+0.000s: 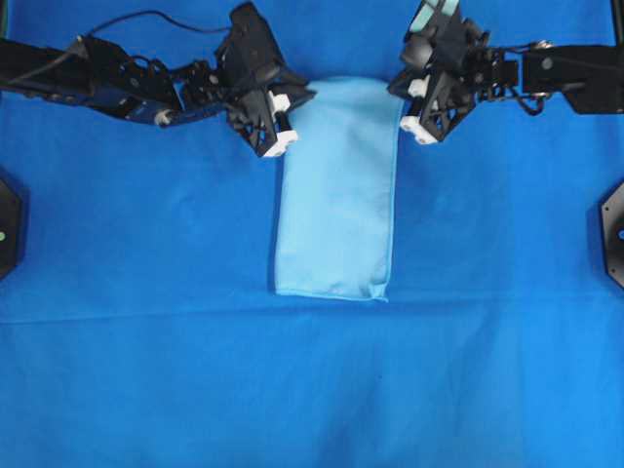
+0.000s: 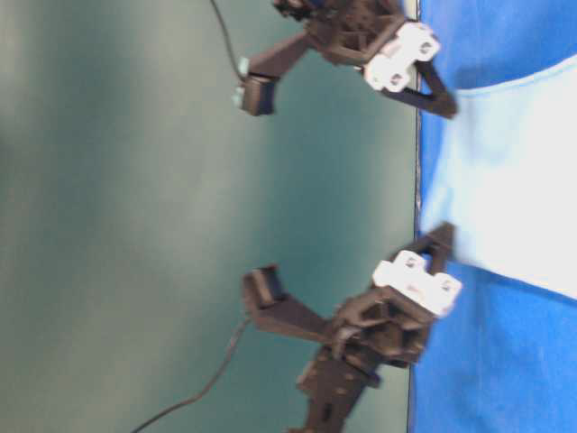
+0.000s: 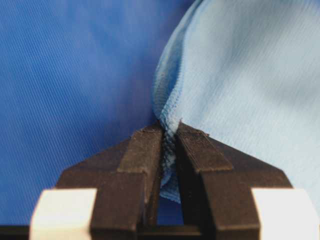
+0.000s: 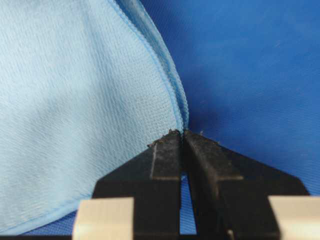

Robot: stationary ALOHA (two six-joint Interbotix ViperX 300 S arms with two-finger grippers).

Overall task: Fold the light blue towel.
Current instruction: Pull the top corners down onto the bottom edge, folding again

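A: Where is the light blue towel [image 1: 336,190]?
B: Folded lengthwise on the blue worktop [image 1: 146,370]; left end effector [image 3: 169,150] and right end effector [image 4: 182,150] each pinch a far corner, hiding those corners

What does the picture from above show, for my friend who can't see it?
Two black robot arms each pinch a top corner of a light blue towel with a shut claw, the left claw and the right claw. The towel is a long strip on a dark blue sheet.

Probably a robot lab: blue sheet-covered table [image 1: 146,370], plain green backdrop [image 2: 108,180].
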